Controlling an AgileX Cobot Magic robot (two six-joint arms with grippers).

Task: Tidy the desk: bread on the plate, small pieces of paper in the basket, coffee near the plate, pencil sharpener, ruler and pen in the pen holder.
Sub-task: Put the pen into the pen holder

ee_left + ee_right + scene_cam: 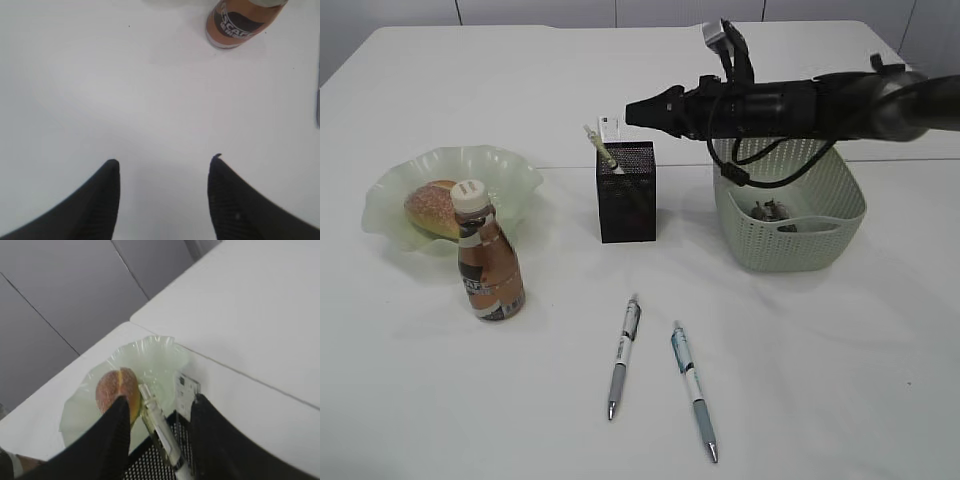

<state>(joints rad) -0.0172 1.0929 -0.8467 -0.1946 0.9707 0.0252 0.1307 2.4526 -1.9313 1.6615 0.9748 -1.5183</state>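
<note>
The black wire-mesh square pen holder [627,192] stands near the middle of the white table [820,380], and in it a pale green-barrelled pen [159,426] leans up toward the left beside a white flat ruler-like piece [186,390] that sticks up at the holder's back edge. My right pincer [159,412] hangs just above the holder's mouth with its two black fingers [116,435] short of the pen's upper end, not touching it, so I hold nothing there. To the right of the holder sits the pale green perforated plastic basket [790,215], with a few small crumpled scraps of paper [772,211] in its bottom; my right arm [790,105] stretches across above the basket's rear rim. To the left of the holder lies the pale green frilled glass plate [510,175], bearing a round brown bread roll [432,208]. Just in front of the plate, touching or nearly touching its rim as seen from outside, stands the brown coffee bottle with a white cap [488,265], upright. In front of the holder, well apart from it, two silver-and-white click pens lie on the table, one with a black clip [624,355] and one with a teal clip [693,388], roughly parallel and near each other. My left pincer [165,167] hovers over bare table with its dark fingers wide apart and empty, the coffee bottle's base beyond them.
</note>
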